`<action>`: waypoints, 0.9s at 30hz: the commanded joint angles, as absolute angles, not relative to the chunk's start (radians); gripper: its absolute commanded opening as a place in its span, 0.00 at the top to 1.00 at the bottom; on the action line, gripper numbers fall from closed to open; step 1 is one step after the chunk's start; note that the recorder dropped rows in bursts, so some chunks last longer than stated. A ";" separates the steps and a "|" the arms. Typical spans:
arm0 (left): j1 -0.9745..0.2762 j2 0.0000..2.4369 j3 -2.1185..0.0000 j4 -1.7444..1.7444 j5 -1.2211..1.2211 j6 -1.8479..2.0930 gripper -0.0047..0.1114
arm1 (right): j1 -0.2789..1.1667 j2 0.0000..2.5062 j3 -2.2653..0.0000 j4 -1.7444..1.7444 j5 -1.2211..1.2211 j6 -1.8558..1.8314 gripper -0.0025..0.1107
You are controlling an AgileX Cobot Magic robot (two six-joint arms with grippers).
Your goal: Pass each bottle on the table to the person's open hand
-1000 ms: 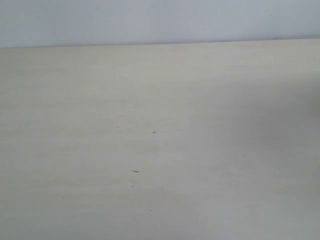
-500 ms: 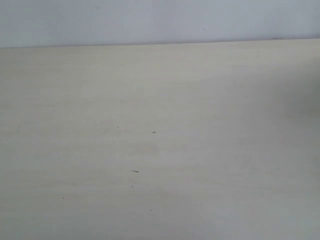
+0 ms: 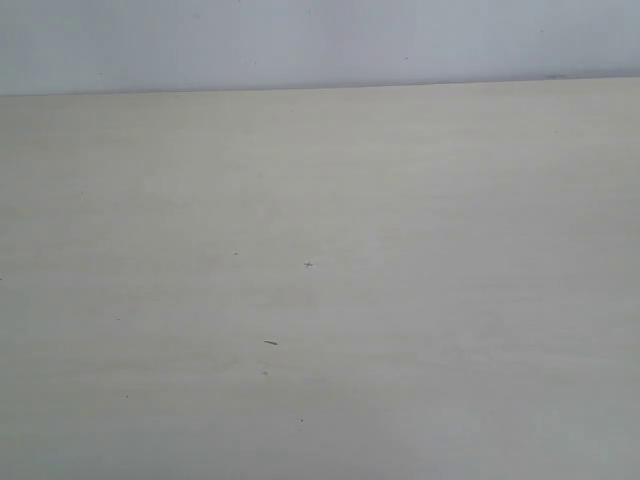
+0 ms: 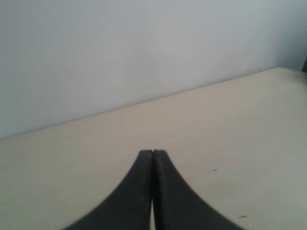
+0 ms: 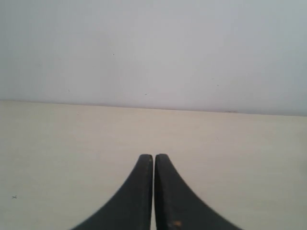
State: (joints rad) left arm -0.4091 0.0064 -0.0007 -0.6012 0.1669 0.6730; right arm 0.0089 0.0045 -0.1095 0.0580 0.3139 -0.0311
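Nowhere in view: no bottle to take, both sets of jaws pressed together

No bottle can be found in any of the three views, and the person's open hand is not seen either. Where the bottles stand, or whether any is left to be handed over, cannot be told.

How a bottle would handle can therefore only be judged from the task itself. A drink bottle is expected to be light or moderately heavy depending on its fill. It is likely to be round and smooth enough to slip or roll, and thin-walled enough to dent if squeezed hard. A hold across the middle of the body, below the shoulder, is judged best. The cap end would then be left free for the receiving hand, and only modest pressure should be applied.

Only the wide, pale beige wood-grain desk (image 3: 420,300) is shown in the exterior view, marked by a few tiny dark specks (image 3: 270,343) and backed by a plain grey-white wall (image 3: 300,40).

Both wrist views look along this desk toward the wall. The left jaws are seen pressed tip to tip with nothing between them. The right jaws are likewise closed on nothing. Before any grasp, the jaws would have to be spread wider than a bottle's body.
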 commanded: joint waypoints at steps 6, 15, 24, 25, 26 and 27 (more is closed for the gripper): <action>-0.196 0.000 0.000 -0.581 0.196 0.677 0.95 | 0.005 0.000 -0.107 0.059 0.308 -0.031 0.96; -0.196 0.000 0.000 -0.585 0.196 0.675 0.95 | 0.005 0.000 -0.107 0.059 0.308 -0.031 0.96; -0.196 0.000 0.000 -0.213 0.129 0.193 0.95 | 0.005 0.000 -0.107 0.059 0.308 -0.031 0.96; -0.196 0.000 0.000 -0.096 0.119 0.070 0.95 | 0.005 0.000 -0.107 0.059 0.308 -0.031 0.96; -0.194 0.000 0.000 0.040 0.110 -0.044 0.95 | 0.005 0.000 -0.107 0.059 0.308 -0.031 0.96; -0.188 0.000 0.000 0.141 0.100 -0.179 0.95 | 0.005 0.000 -0.107 0.059 0.308 -0.031 0.96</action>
State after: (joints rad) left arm -0.1972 0.0064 -0.0002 -0.1322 0.1371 0.1215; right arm 0.0089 0.0045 -0.1095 0.0580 0.3139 -0.0311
